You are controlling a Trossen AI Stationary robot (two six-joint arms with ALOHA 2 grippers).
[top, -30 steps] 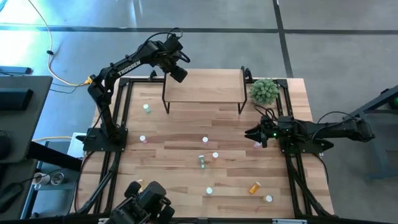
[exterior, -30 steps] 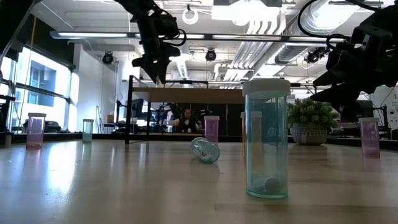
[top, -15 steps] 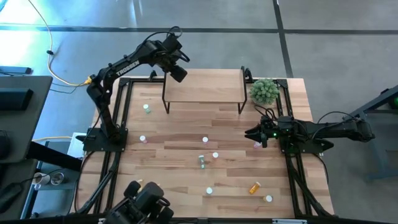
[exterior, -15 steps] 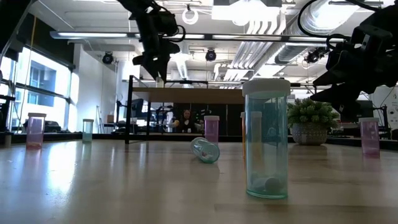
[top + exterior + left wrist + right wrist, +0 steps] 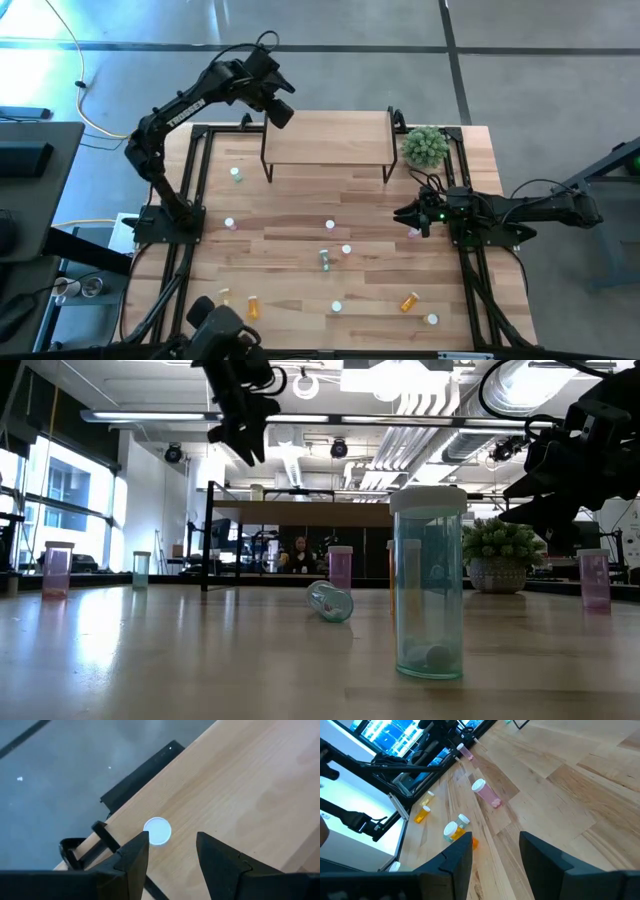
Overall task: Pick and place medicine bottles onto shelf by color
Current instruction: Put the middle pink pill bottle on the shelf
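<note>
The shelf [image 5: 328, 140] stands at the table's far middle on black legs. One bottle, of which only the white cap [image 5: 157, 830] shows, stands on the shelf's top near its far-left corner. My left gripper [image 5: 172, 855] is open and empty, raised above that corner [image 5: 281, 111] and clear of the bottle. My right gripper [image 5: 495, 865] is open and empty, low over the table's right side [image 5: 403, 214]. Several bottles stand or lie on the table: green [image 5: 236, 174], pink [image 5: 329, 225], a lying green one [image 5: 324, 260] and a lying orange one [image 5: 409, 300].
A green bushy plant [image 5: 426, 147] stands right of the shelf. Black frame rails [image 5: 190, 190] run along the table's left and right edges. More bottles lie near the front-left corner, orange [image 5: 252, 307] among them. A dark object [image 5: 215, 330] sits at the near edge.
My left gripper has risen above the shelf's far-left corner. The dark object at the near edge has shifted left, uncovering an orange bottle on the table.
</note>
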